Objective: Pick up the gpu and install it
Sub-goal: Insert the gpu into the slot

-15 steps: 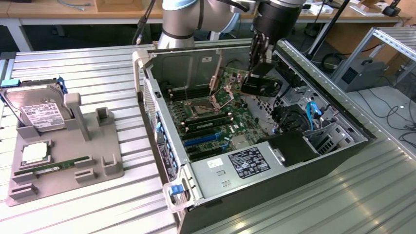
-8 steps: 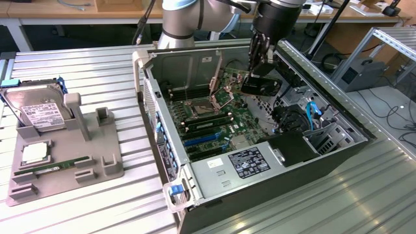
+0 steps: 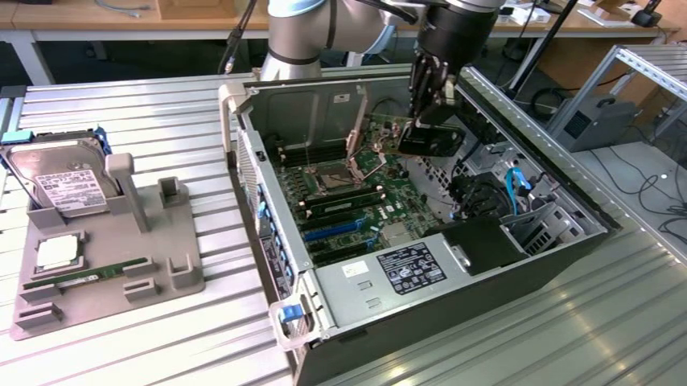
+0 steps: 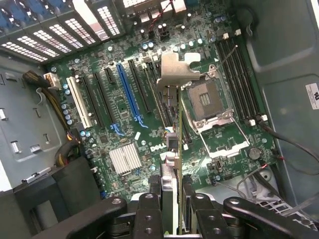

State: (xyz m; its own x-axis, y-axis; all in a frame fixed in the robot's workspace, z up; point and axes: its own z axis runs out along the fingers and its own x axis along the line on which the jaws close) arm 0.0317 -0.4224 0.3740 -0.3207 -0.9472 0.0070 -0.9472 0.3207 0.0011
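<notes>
Holding the gpu [image 4: 172,164] edge-on in my gripper [image 4: 173,199], fingers half-closed on it, above the motherboard [image 4: 124,104]. Install step; I judge alignment with the blue slot [image 4: 128,94] matters.

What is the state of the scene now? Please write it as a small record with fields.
held item: gpu, gripped on edge, silver bracket away from the fingers
gripper: gripper shut on the gpu, above the motherboard
case: computer case lying open on the table
install state: gpu not yet seated in a slot
blue slot: blue slot empty
tray: grey tray on the exterior view's left, holding a hard drive
</notes>
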